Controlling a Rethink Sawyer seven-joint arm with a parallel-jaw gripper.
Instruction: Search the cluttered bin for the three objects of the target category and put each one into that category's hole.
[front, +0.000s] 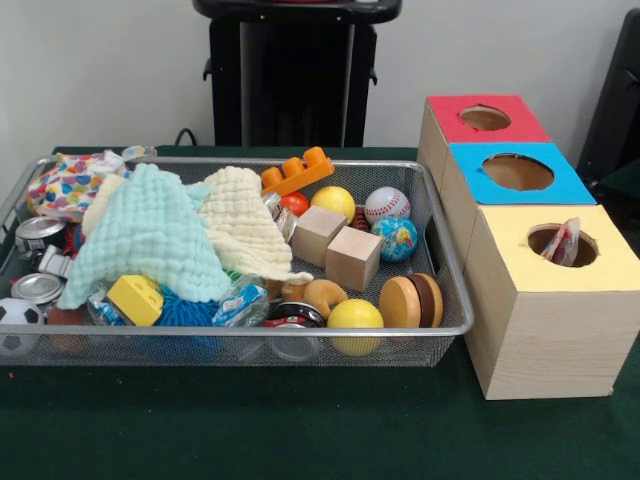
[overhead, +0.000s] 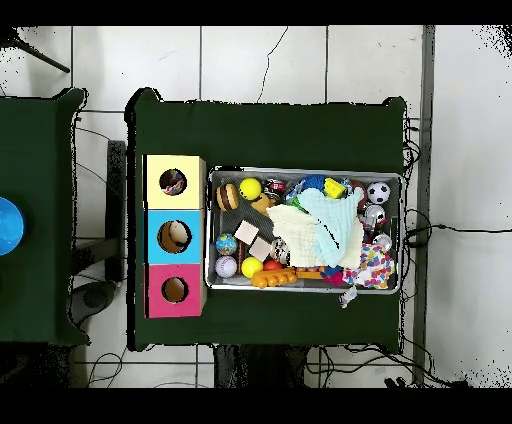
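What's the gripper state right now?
Gripper: not in view in either the front or the overhead view, so its state cannot be told. Nothing is being held over the wire bin.

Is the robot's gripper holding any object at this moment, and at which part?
That cannot be told: neither view shows the gripper. Nothing is lifted above the wire bin; the cloths and toys lie inside it.

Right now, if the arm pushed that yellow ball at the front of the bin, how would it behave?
The yellow ball is round and smooth, so it would probably roll. The bin wall and wooden disc sit close, so it likely wouldn't travel far.
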